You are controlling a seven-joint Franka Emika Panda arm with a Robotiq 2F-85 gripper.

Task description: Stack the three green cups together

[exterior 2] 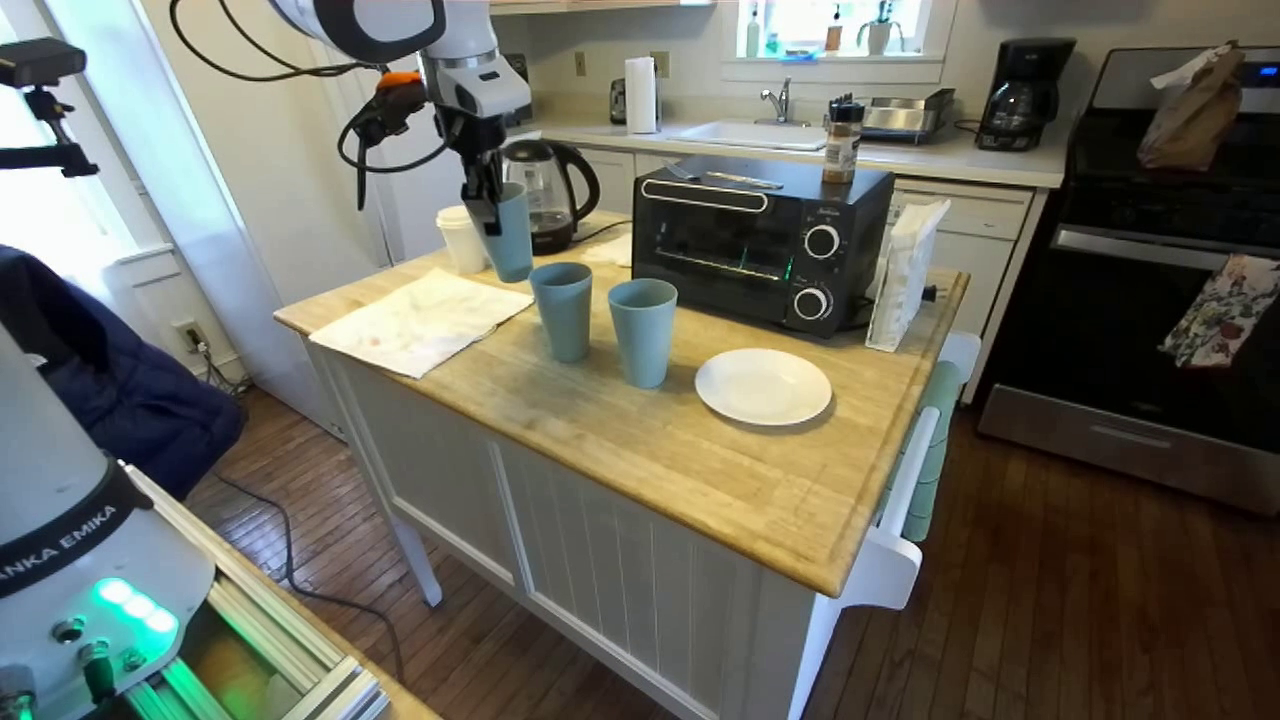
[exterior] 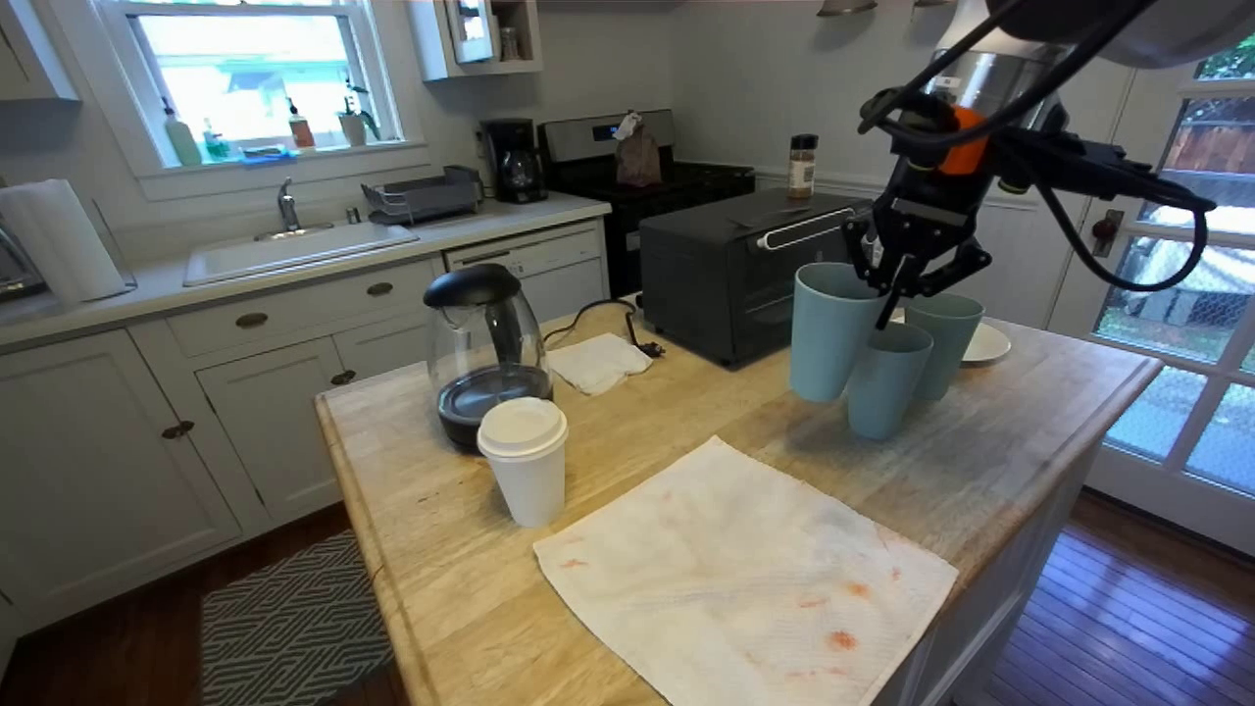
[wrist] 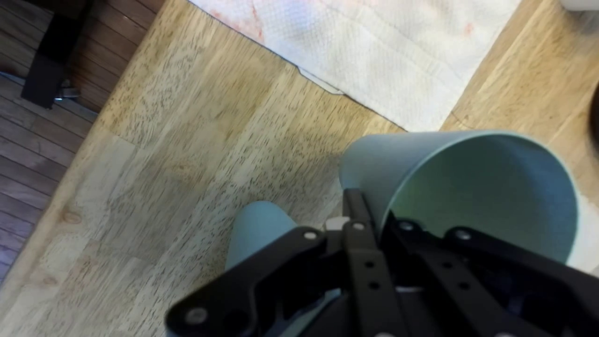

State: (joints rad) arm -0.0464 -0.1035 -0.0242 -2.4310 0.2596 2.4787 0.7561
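Note:
My gripper (exterior: 890, 294) is shut on the wall of one pale teal-green cup (exterior: 828, 343); one finger goes inside its rim, the other outside. In the wrist view the gripper (wrist: 374, 220) pinches the held cup's rim (wrist: 374, 161). This cup hangs above the table, mouth up and slightly tilted; it also shows in an exterior view (exterior 2: 512, 240). The two other green cups stand upright and apart on the table, a nearer one (exterior: 887, 387) and one behind it (exterior: 946, 343). They show again (exterior 2: 563, 315) (exterior 2: 644, 335). The wrist view shows one standing cup (wrist: 257, 229), partly hidden by the gripper.
On the wooden table (exterior 2: 640, 455) are a white plate (exterior 2: 763, 387), a black toaster oven (exterior 2: 740, 250) with a spice jar (exterior 2: 842, 140) on top, a glass kettle (exterior: 490, 363), a lidded white cup (exterior: 527, 471) and a stained paper towel (exterior: 735, 579).

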